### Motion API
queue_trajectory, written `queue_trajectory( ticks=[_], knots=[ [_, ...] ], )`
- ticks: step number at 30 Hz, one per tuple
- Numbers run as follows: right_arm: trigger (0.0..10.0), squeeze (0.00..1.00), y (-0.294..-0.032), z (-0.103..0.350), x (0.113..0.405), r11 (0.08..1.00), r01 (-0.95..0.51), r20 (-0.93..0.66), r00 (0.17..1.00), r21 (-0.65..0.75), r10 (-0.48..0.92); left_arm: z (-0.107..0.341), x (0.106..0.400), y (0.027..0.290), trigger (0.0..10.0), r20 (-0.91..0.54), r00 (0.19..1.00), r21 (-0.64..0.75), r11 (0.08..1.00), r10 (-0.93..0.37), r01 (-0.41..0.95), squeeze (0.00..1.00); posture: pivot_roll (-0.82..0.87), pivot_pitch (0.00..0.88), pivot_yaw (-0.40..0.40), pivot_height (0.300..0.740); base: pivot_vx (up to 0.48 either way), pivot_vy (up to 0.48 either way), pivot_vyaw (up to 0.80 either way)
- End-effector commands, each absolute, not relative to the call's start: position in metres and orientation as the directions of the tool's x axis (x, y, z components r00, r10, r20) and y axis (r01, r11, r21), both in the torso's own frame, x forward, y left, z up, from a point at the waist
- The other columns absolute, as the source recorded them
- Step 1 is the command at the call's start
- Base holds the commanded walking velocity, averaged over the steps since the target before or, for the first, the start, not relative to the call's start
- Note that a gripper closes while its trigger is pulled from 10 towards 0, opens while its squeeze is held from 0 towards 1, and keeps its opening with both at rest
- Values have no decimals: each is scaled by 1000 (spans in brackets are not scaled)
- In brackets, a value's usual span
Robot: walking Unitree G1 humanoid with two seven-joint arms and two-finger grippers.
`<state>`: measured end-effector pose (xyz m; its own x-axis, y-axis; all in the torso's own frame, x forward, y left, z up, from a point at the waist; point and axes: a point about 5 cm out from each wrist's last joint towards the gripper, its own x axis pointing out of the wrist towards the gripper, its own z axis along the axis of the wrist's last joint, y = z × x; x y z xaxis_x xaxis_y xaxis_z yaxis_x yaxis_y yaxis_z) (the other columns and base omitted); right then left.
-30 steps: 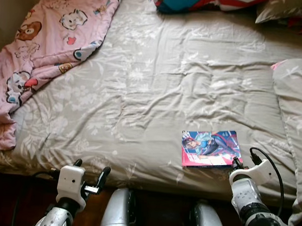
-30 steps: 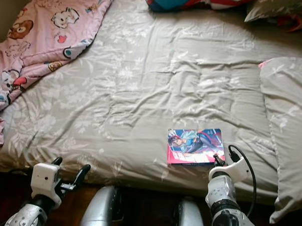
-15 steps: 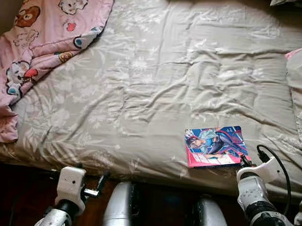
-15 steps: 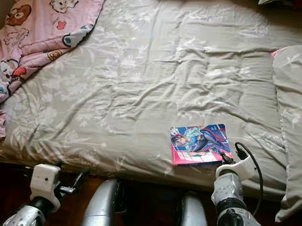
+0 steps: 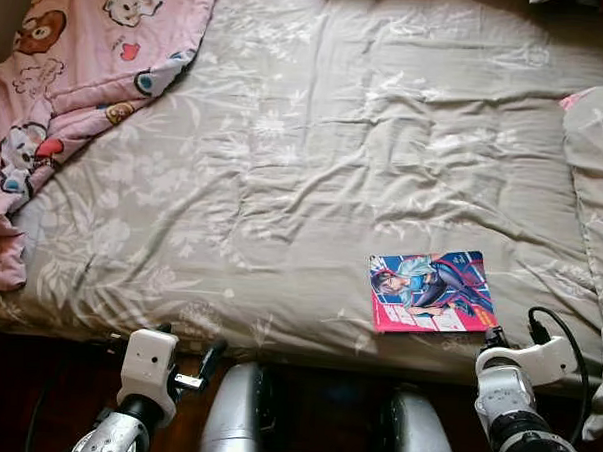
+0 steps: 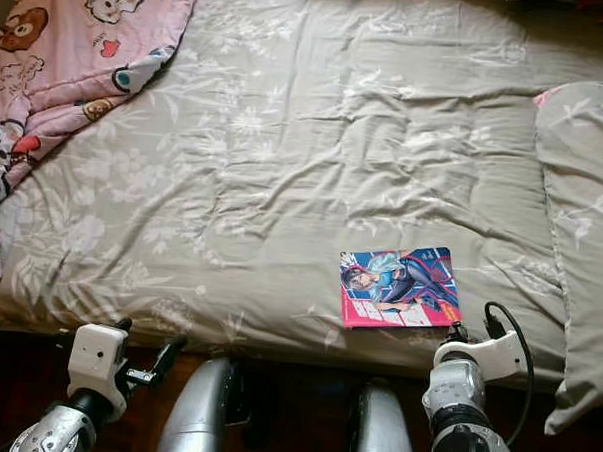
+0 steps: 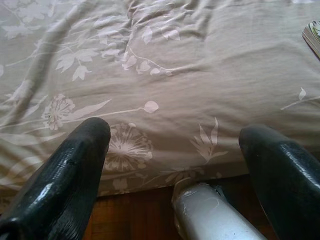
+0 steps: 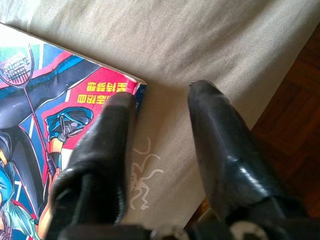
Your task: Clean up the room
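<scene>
A colourful comic book point(image 5: 429, 292) lies flat on the grey floral bedsheet point(image 5: 315, 157), close to the bed's near edge on the right. My right gripper point(image 5: 493, 337) sits just at the book's near right corner. In the right wrist view its fingers point(image 8: 105, 135) stand open, one over the book's corner point(image 8: 55, 110), the other over bare sheet. Nothing is held between them. My left gripper point(image 5: 186, 343) hangs open just in front of the bed's near edge on the left, its two fingers point(image 7: 75, 165) wide apart and empty.
A pink cartoon-print blanket point(image 5: 77, 86) is bunched over the bed's far left and spills off the edge. A grey pillow point(image 5: 598, 199) lies along the right side. Dark wooden floor point(image 8: 295, 100) and my silver legs point(image 5: 238, 418) are below the bed edge.
The whole picture has shifted as the camera moved, and the pillows at the far end have left the view. My right gripper stays by the book's near corner.
</scene>
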<state>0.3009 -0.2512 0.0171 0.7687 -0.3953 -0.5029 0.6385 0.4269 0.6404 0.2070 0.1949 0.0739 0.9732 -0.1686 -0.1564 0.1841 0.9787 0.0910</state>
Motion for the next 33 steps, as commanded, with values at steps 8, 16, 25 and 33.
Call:
queue_trajectory(
  ticks=[8, 16, 25, 33],
  knots=[
    [10000, 0, -248, 20, 300, 595, 572, -393, 820, 564, -416, 55, 207, 196, 10000, -207, 969, 81, 985, -134, 153, 0, 40, 329, 75, 655, 0, 0, 0],
    [10000, 0, -242, 44, 299, 825, 390, -104, 918, 410, -383, 35, 226, 193, 10000, -222, 970, 35, 993, -101, 112, 0, -56, 220, 29, 655, 0, 0, 0],
    [10000, 0, -198, -22, 260, 903, 265, -403, 908, 338, -116, -2, 241, 189, 10000, -345, 937, -55, 998, -51, 34, 0, -106, 111, -1, 660, 0, 0, 0],
    [10000, 0, -181, -54, 232, 958, 223, -640, 766, 183, -56, -37, 236, 188, 10000, -525, 850, -119, 992, -34, -34, 0, -115, 20, -24, 705, 0, 0, 0]
  ],
)
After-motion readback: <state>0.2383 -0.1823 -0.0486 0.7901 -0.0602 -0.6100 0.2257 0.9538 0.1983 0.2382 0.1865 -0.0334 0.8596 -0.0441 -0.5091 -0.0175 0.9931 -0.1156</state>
